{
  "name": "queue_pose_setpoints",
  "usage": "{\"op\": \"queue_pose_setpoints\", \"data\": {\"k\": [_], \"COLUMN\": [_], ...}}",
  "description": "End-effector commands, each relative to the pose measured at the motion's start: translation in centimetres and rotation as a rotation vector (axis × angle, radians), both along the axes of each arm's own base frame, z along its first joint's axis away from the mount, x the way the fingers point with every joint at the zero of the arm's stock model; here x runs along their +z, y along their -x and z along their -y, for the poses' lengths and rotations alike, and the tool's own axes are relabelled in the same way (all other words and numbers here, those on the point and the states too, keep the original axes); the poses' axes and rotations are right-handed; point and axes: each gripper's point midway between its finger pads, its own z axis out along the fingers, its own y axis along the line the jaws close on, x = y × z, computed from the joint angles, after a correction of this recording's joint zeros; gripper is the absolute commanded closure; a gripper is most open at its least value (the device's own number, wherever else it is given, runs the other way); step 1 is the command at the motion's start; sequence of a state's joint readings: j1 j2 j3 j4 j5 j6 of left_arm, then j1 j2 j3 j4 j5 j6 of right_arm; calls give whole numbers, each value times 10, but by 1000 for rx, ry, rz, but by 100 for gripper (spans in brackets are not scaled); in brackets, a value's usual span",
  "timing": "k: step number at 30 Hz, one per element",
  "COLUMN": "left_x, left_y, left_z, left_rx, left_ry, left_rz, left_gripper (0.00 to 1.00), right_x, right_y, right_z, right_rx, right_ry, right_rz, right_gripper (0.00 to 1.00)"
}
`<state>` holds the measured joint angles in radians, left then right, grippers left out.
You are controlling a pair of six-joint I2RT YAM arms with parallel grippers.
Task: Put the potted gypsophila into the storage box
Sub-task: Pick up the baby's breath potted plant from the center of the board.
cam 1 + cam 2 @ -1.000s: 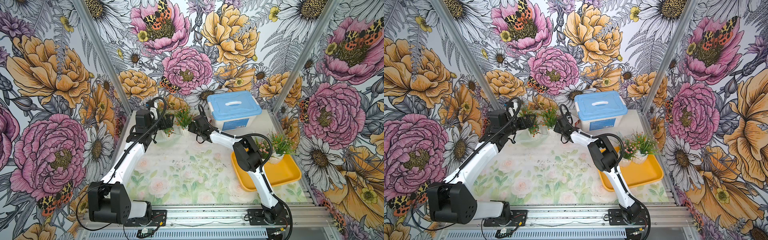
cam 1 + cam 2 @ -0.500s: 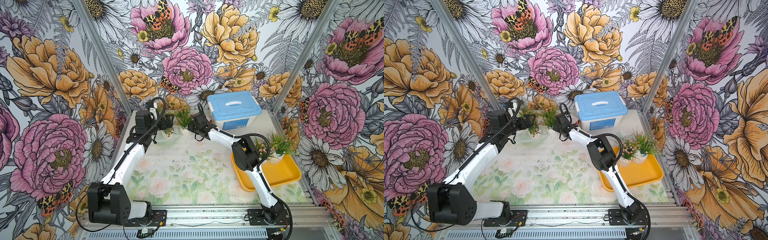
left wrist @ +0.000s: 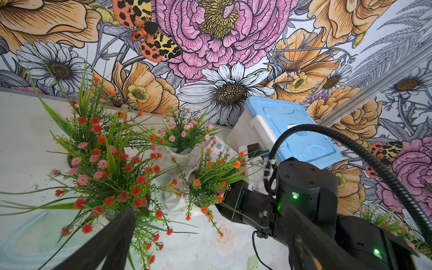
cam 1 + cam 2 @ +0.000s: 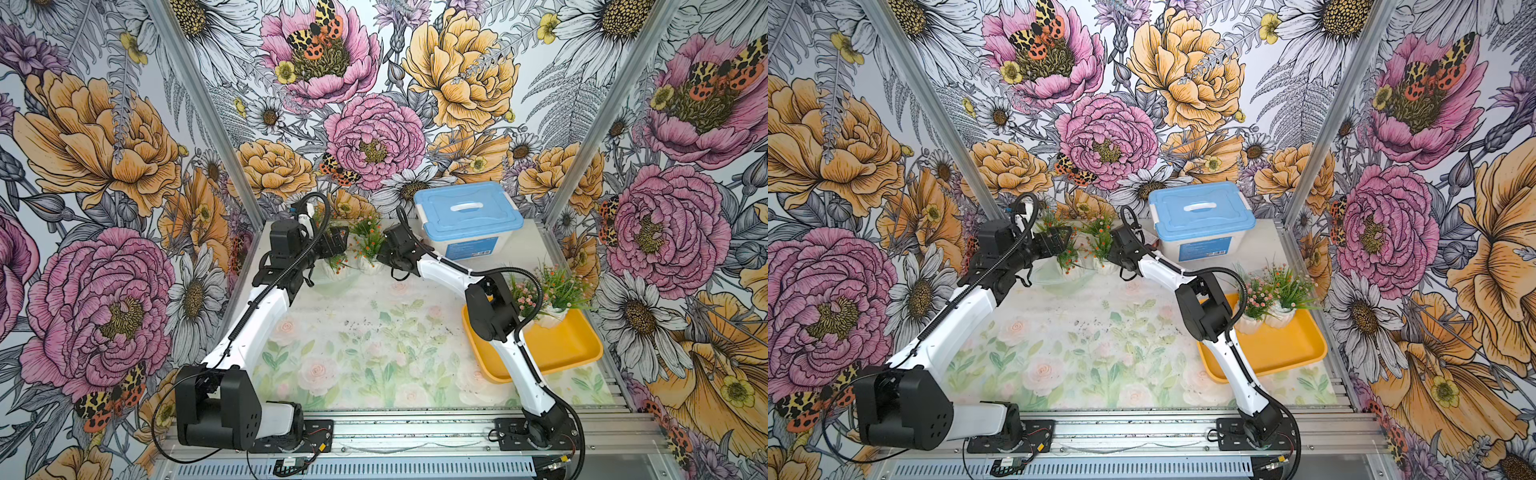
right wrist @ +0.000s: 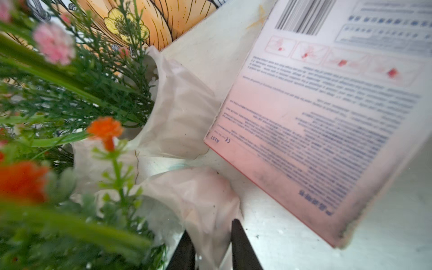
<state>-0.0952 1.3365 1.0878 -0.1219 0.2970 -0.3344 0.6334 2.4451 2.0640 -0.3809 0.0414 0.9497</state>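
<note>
At the back of the table (image 4: 353,332), the right gripper (image 5: 210,226) pinched the rim of a white ribbed pot of orange-blossomed sprigs (image 5: 187,194). The left gripper (image 4: 336,245) hung spread nearby. Grasping seemed in hand, and the next move called for lifting the pot clear toward the shallow yellow-orange plastic tray (image 4: 573,353).

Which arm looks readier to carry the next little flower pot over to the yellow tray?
The right arm. The right gripper pinches the rim of an orange-flowered pot, and the yellow tray sits beside that arm. The left gripper hangs open near a red-flowered pot, holding nothing.
</note>
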Motion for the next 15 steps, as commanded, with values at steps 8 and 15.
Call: {"op": "queue_pose_setpoints", "data": {"k": [8, 15], "left_x": [5, 3], "left_y": [2, 5], "left_z": [10, 19], "left_rx": [-32, -53], "left_ry": [22, 22], "left_rz": [18, 8], "left_gripper": [1, 1], "right_x": [-11, 40], "right_y": [23, 17], "right_z": [17, 23], "right_rx": [45, 72], "right_ry": [116, 146], "right_rz": [-68, 51], "right_gripper": [94, 100]}}
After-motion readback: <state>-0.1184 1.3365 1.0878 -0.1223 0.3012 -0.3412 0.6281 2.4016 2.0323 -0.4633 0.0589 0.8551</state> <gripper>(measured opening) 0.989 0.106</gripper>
